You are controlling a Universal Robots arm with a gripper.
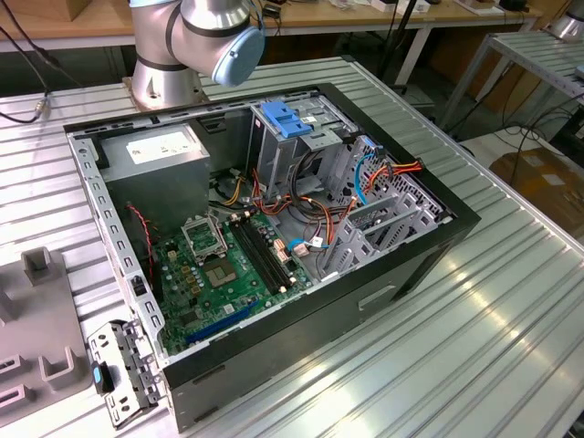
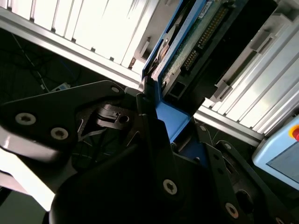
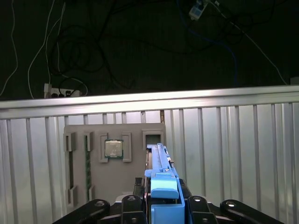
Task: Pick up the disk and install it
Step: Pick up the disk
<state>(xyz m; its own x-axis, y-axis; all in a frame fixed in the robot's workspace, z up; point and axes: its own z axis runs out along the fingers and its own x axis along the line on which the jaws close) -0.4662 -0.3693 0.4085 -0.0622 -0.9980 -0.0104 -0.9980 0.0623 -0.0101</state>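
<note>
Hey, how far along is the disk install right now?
Done: pickup, it seems. In hand: the gripper is shut on the disk, over the grey fixture tray in the first wrist view. Left: installing it into the open computer case seen in the exterior view.

End effector [image 3: 162, 207] with disk [image 3: 161, 163] hangs clear of table [image 3: 233, 149]; cables [image 1: 310, 214] crowd the drive cage [image 1: 388, 214].

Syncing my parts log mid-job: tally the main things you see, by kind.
Disk, held in the pincer: 1
Open computer case: 1
Grey parts tray: 1
Processor chip on the tray: 1
Total: 4
</note>
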